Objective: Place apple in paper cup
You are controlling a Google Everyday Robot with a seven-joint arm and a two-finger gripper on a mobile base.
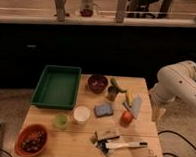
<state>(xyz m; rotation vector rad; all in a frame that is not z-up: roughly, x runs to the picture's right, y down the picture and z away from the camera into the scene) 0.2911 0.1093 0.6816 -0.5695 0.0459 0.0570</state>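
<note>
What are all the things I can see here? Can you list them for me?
table: one, wooden, under everything
tray: one, green, back left
red bowl: one, dark red, back middle
orange bowl: one, orange, front left
paper cup: one, white, middle
small cup: one, light green, left of paper cup
sponge: one, blue, right of paper cup
apple: one, red-orange, right of sponge
banana piece: one, yellow, behind apple
arm: one, white, right side
gripper: one, dark, open, front middle

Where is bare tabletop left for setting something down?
Bare wood lies between the orange bowl and the pincer at the front edge, and at the back-right corner of the table. Crowded around the paper cup, sponge, apple and banana.
</note>
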